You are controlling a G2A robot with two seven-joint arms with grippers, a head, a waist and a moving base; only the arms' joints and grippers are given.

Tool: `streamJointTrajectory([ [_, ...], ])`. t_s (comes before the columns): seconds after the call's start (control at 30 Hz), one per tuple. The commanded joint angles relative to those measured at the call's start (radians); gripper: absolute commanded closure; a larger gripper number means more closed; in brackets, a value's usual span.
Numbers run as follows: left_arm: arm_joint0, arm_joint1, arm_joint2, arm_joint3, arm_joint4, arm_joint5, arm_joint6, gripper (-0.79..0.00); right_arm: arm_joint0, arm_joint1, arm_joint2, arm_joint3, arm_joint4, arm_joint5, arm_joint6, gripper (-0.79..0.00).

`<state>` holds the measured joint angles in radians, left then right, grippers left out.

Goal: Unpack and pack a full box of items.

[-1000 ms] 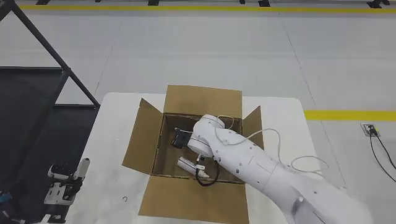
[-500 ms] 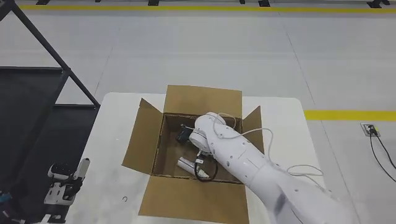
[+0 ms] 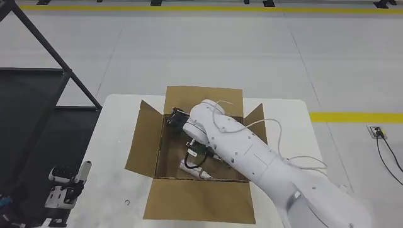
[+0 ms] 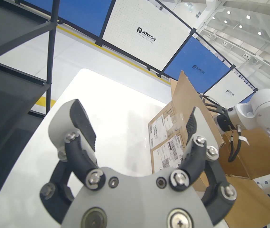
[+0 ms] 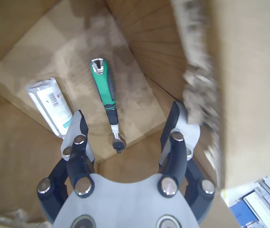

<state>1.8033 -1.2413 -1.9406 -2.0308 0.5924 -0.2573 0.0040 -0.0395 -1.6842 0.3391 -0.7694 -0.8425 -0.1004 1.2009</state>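
box [image 3: 200, 200]: my right claw [image 5: 128, 111] shifts toward its far corner, spread wide (nothing held), perhaps for the ratchet [image 5: 104, 91].

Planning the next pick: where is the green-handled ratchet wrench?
Right wrist view: green-handled ratchet wrench lies on the cardboard box floor, beside the white labelled tube, beneath the right claw.

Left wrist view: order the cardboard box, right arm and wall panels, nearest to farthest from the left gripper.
1. Cardboard box, on the table by the left gripper.
2. Right arm, past the box's near flap.
3. Wall panels, across the floor.
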Motion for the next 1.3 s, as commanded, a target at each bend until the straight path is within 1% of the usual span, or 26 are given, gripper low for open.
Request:
streamJointTrajectory([
  [0.0, 0.0, 0.0, 0.0, 0.0, 0.0, 0.0, 0.0, -0.785, -0.021, 0.047, 0.038, -0.174, -0.058, 0.07, 0.043, -0.366],
  [0.07, 0.0, 0.0, 0.0, 0.0, 0.0, 0.0, 0.0, -0.785, -0.073, 0.105, 0.088, -0.379, -0.141, 0.133, 0.116, -0.366],
  [0.13, 0.0, 0.0, 0.0, 0.0, 0.0, 0.0, 0.0, -0.785, -0.149, 0.168, 0.154, -0.598, -0.238, 0.167, 0.209, -0.372],
  [0.2, 0.0, 0.0, 0.0, 0.0, 0.0, 0.0, 0.0, -0.785, -0.244, 0.226, 0.233, -0.805, -0.34, 0.167, 0.292, -0.391],
  [0.23, 0.0, 0.0, 0.0, 0.0, 0.0, 0.0, 0.0, -0.785, -0.294, 0.251, 0.272, -0.895, -0.386, 0.155, 0.324, -0.413],
  [0.3, 0.0, 0.0, 0.0, 0.0, 0.0, 0.0, 0.0, -0.785, -0.392, 0.29, 0.343, -1.033, -0.462, 0.126, 0.335, -0.453],
  [0.33, 0.0, 0.0, 0.0, 0.0, 0.0, 0.0, 0.0, -0.785, -0.434, 0.305, 0.376, -1.095, -0.49, 0.11, 0.335, -0.502],
  [0.4, 0.0, 0.0, 0.0, 0.0, 0.0, 0.0, 0.0, -0.785, -0.505, 0.327, 0.436, -1.193, -0.532, 0.09, 0.335, -0.508],
  [0.43, 0.0, 0.0, 0.0, 0.0, 0.0, 0.0, 0.0, -0.785, -0.534, 0.334, 0.467, -1.237, -0.543, 0.093, 0.328, -0.526],
  [0.47, 0.0, 0.0, 0.0, 0.0, 0.0, 0.0, 0.0, -0.785, -0.561, 0.339, 0.492, -1.268, -0.551, 0.089, 0.318, -0.533],
  [0.53, 0.0, 0.0, 0.0, 0.0, 0.0, 0.0, 0.0, -0.785, -0.605, 0.347, 0.552, -1.322, -0.556, 0.107, 0.281, -0.699],
  [0.57, 0.0, 0.0, 0.0, 0.0, 0.0, 0.0, 0.0, -0.785, -0.624, 0.351, 0.581, -1.342, -0.557, 0.115, 0.264, -0.757],
  [0.6, 0.0, 0.0, 0.0, 0.0, 0.0, 0.0, 0.0, -0.785, -0.648, 0.352, 0.623, -1.362, -0.556, 0.164, 0.235, -0.785],
  [0.63, 0.0, 0.0, 0.0, 0.0, 0.0, 0.0, 0.0, -0.785, -0.674, 0.354, 0.661, -1.383, -0.535, 0.202, 0.209, -0.785],
  [0.7, 0.0, 0.0, 0.0, 0.0, 0.0, 0.0, 0.0, -0.785, -0.716, 0.359, 0.734, -1.407, -0.482, 0.213, 0.18, -0.785],
  [0.73, 0.0, 0.0, 0.0, 0.0, 0.0, 0.0, 0.0, -0.785, -0.723, 0.36, 0.747, -1.408, -0.477, 0.214, 0.179, -0.785],
  [1.03, 0.0, 0.0, 0.0, 0.0, 0.0, 0.0, 0.0, -0.785, -0.723, 0.36, 0.747, -1.408, -0.477, 0.214, 0.179, -0.785],
  [1.1, -0.002, 0.0, 0.0, 0.0, -0.003, 0.001, -0.001, -0.785, -0.744, 0.361, 0.761, -1.398, -0.457, 0.209, 0.145, -0.785],
  [1.2, -0.014, 0.004, -0.008, -0.007, 0.059, 0.006, -0.034, -0.785, -0.784, 0.364, 0.851, -1.404, -0.356, 0.207, 0.09, -0.785],
  [1.27, -0.028, 0.007, 0.003, -0.017, 0.088, -0.005, -0.066, -0.785, -0.807, 0.369, 0.929, -1.399, -0.28, 0.199, 0.068, -0.785],
])
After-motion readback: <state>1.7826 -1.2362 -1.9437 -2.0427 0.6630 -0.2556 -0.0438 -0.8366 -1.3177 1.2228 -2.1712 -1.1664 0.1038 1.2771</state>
